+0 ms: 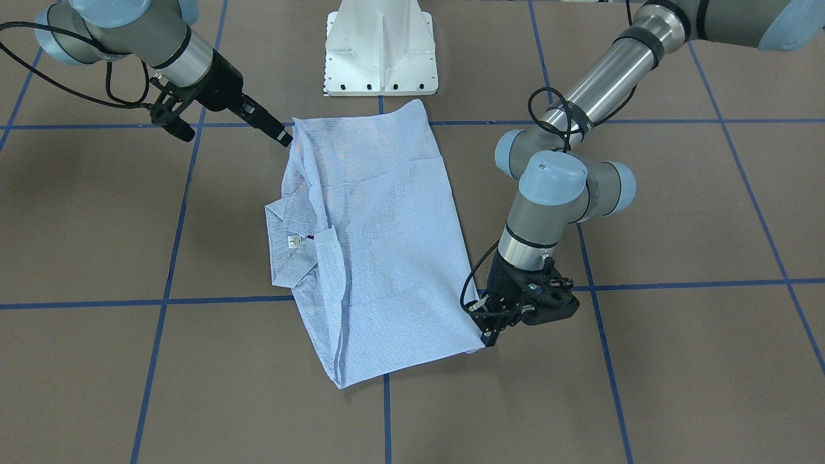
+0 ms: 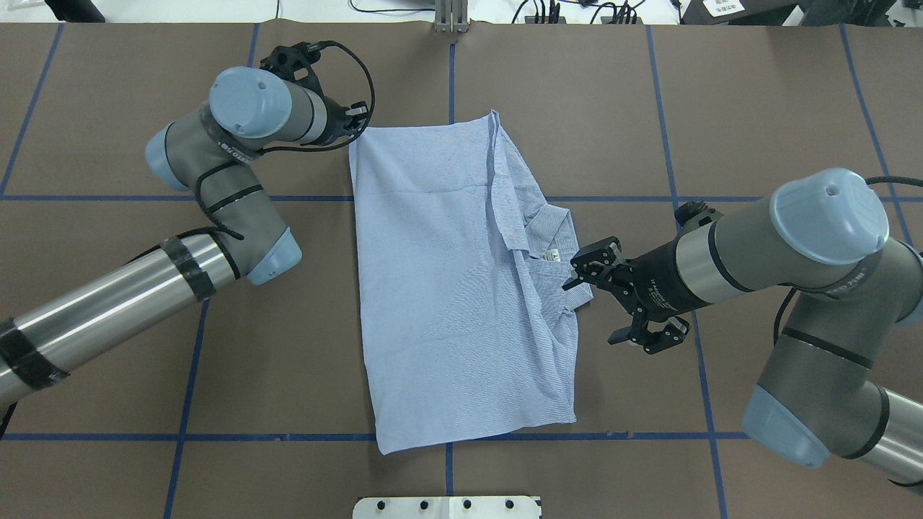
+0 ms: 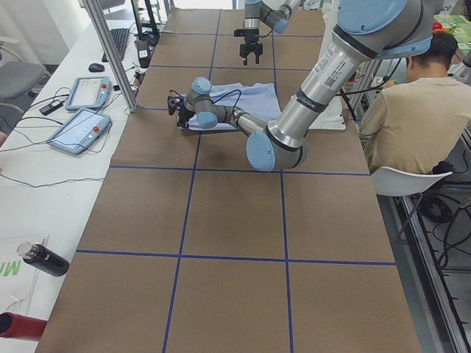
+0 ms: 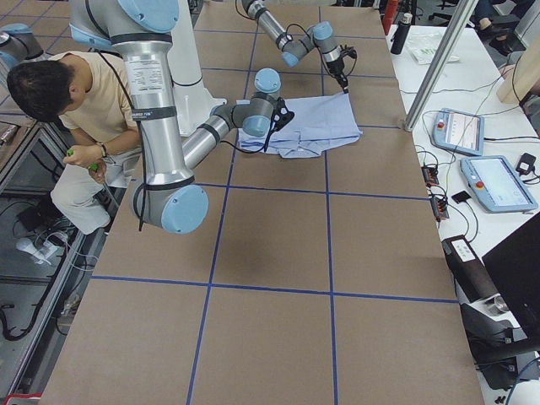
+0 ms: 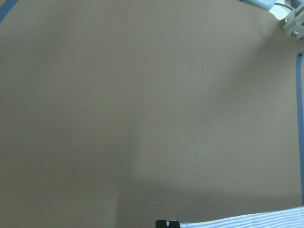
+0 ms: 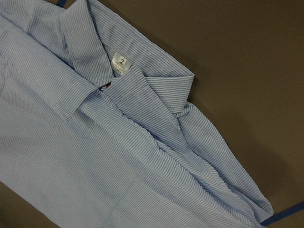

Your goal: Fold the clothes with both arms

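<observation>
Left pincer (image 5: 167, 223) tips cropped at shirt (image 5: 247, 219) edge

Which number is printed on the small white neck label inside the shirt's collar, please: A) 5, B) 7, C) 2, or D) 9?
C: the right wrist view shows a "2" printed on the white neck label, which sits just inside the collar of the striped shirt.
</observation>
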